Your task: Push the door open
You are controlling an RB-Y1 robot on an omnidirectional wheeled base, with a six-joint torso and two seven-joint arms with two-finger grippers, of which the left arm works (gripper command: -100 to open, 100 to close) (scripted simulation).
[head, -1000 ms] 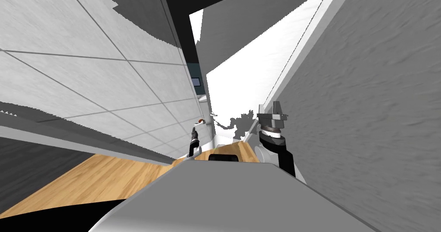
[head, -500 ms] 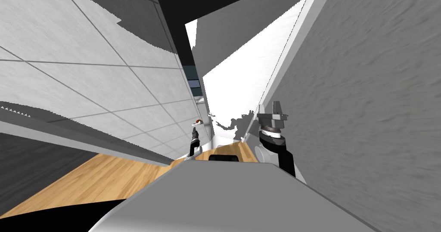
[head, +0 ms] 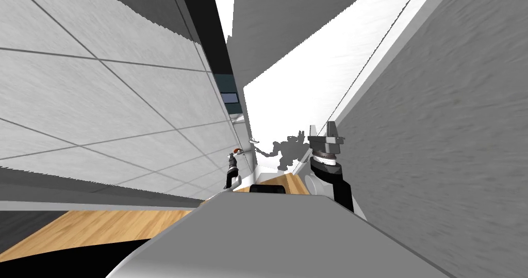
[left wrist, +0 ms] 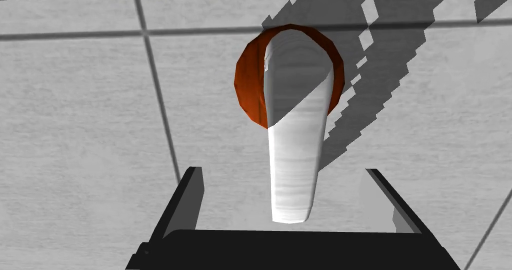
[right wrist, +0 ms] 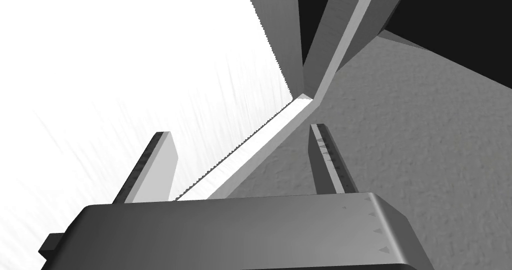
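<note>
From the head, the pale grey panel-lined door (head: 129,110) spans nine to eleven o'clock. Our left gripper (head: 233,157) is at its white lever handle on a rust-red round plate (head: 237,149) near twelve, and our right gripper (head: 323,128) is raised at one. At the left wrist, the fingers (left wrist: 192,194) stand released astride the lever's tip, so we should push squarely into the door, not clench. At the right wrist, the fingers (right wrist: 160,164) are spread, grasping nothing.

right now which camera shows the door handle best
Left wrist view: the white lever handle on its red-brown round base stands large against the panelled door, between the left end effector's open fingers. The head view gives a small reddish speck at that end effector's tip. The right wrist view faces elsewhere.
</note>
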